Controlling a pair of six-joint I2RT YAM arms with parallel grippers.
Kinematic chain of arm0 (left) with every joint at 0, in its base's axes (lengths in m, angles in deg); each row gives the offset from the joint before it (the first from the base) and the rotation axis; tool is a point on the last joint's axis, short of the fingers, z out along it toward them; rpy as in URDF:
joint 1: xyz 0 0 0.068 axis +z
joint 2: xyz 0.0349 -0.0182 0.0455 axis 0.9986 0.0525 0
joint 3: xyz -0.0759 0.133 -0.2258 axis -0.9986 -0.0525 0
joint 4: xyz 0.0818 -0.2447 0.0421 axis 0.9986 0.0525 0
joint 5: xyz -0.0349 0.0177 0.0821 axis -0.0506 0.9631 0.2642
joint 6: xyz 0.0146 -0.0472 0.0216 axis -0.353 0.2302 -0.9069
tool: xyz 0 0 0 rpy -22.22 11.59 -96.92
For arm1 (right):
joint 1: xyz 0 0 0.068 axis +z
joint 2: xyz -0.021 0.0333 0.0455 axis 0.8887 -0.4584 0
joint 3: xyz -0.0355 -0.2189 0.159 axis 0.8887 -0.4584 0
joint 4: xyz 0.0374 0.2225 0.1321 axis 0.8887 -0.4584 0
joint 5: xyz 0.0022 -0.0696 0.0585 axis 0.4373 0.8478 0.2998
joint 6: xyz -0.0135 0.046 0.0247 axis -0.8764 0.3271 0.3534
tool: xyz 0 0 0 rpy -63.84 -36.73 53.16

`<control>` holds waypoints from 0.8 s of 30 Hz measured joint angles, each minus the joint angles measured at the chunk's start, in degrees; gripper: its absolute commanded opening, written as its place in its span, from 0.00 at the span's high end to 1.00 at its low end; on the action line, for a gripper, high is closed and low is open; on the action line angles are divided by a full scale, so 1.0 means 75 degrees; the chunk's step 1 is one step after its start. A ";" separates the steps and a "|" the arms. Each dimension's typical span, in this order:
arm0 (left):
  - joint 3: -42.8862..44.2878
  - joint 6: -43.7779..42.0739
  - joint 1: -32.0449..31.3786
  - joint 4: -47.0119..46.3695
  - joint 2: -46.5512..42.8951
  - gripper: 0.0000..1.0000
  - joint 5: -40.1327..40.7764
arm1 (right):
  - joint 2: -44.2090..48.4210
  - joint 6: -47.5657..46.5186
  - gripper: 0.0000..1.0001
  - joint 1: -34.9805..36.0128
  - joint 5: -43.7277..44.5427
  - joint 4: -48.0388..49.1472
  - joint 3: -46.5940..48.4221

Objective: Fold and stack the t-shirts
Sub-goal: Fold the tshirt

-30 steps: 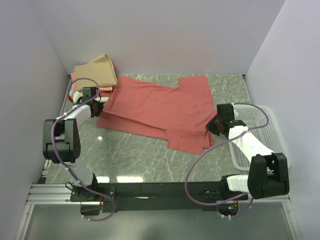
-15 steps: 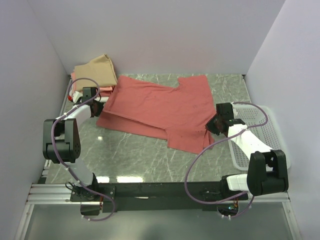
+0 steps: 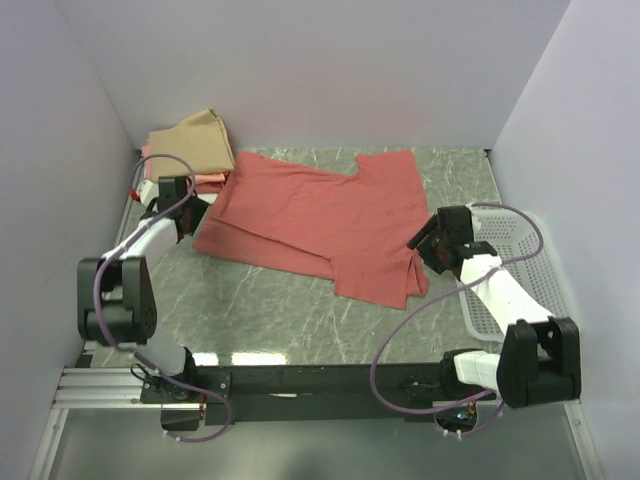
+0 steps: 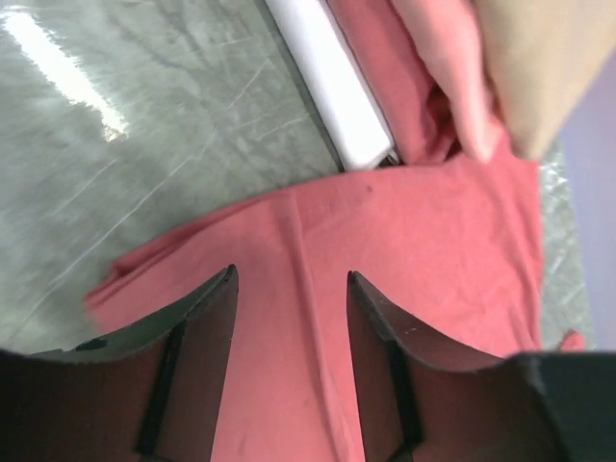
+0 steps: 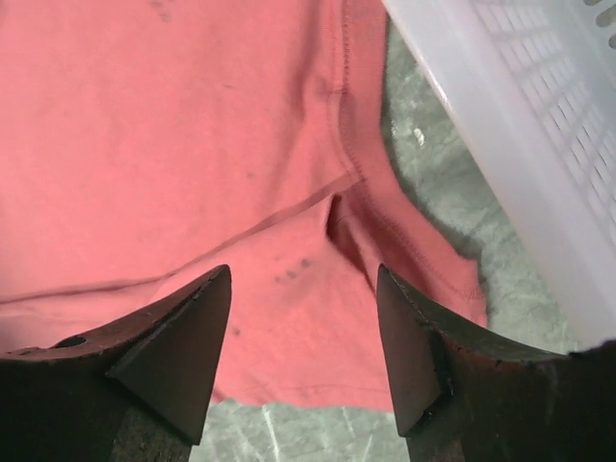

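Observation:
A salmon-red t-shirt [image 3: 320,215] lies half-folded across the marble table [image 3: 270,310], one sleeve [image 3: 385,170] pointing to the back. My left gripper [image 3: 196,208] is open just above its left edge [image 4: 289,241], with only cloth below the fingers. My right gripper [image 3: 424,242] is open over the shirt's right corner [image 5: 318,318], its fingers [image 5: 192,327] apart and nothing between them. At the back left sits a stack of folded t-shirts: a tan one [image 3: 200,140] on top, a salmon-pink one [image 4: 452,87] under it, and a white one [image 4: 332,87] at the bottom.
A white perforated basket [image 3: 510,260] stands at the right edge, close beside my right arm; its wall [image 5: 520,144] fills the wrist view's right side. White walls enclose the table on three sides. Bare marble [image 4: 115,115] lies in front of the shirt.
Both grippers have opened and let go of the red shirt. The right gripper has stayed about where it was; the left has lifted slightly. The shirt stays folded as laid.

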 measured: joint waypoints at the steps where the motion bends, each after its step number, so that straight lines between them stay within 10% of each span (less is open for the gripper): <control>1: -0.0210 0.0017 0.0000 -0.0003 -0.0341 0.47 0.0035 | 0.0207 0.0015 0.31 0.0015 -0.0006 -0.0009 -0.0058; 14: -0.2544 0.0134 0.0000 -0.0070 -0.2323 0.56 0.0221 | 0.2754 0.0629 0.44 0.0064 0.0096 -0.0624 -0.1865; 20: -0.2716 0.0099 0.0000 -0.0099 -0.2323 0.59 0.0204 | 0.2282 0.0603 0.83 0.0064 0.0009 -0.0609 -0.1903; 24: -0.2719 0.0047 0.0000 -0.0189 -0.2320 0.61 0.0201 | 0.1888 0.0641 0.92 0.0064 -0.0265 -0.0469 -0.1909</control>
